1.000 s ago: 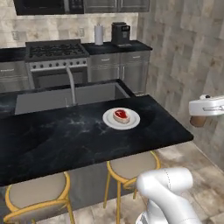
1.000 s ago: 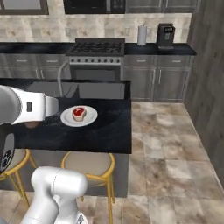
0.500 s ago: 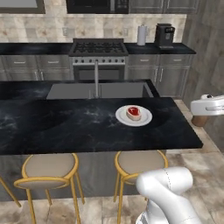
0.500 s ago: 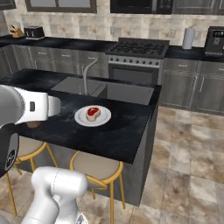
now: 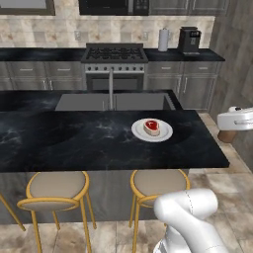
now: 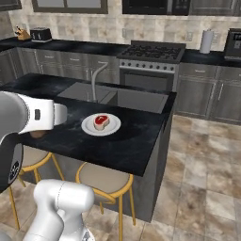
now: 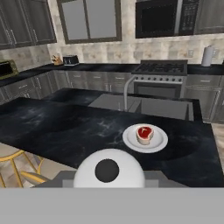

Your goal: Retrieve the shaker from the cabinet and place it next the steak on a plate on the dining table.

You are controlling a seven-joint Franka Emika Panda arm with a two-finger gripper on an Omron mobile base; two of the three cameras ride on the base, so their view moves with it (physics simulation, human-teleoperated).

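On the black marble dining table [image 5: 74,138] lies a round white plate [image 5: 163,132] with the small red steak [image 5: 151,126] on it, near the sink end. My gripper [image 5: 229,130] hangs at the table's near side, shut on the brown shaker [image 5: 227,137]. From the other side, the gripper [image 6: 39,130] and the shaker [image 6: 37,134] sit left of the plate [image 6: 112,125], over the table's near edge. In the hand view the shaker's white knob top [image 7: 109,173] stands close in front, with the plate [image 7: 156,141] and steak [image 7: 145,133] beyond. A tiled wall rises at the right.
Gold-framed stools [image 5: 55,188] [image 5: 158,184] stand along the table's near side. A sink [image 5: 133,101] with a tall faucet [image 5: 110,86] is set behind the plate. The stove [image 5: 114,62], a paper-towel roll [image 5: 163,40] and a coffee machine [image 5: 189,40] line the back counter.
Both base views have swung across the kitchen as the base moved, so the table and plate sit differently in the picture. The gripper keeps its hold on the shaker.
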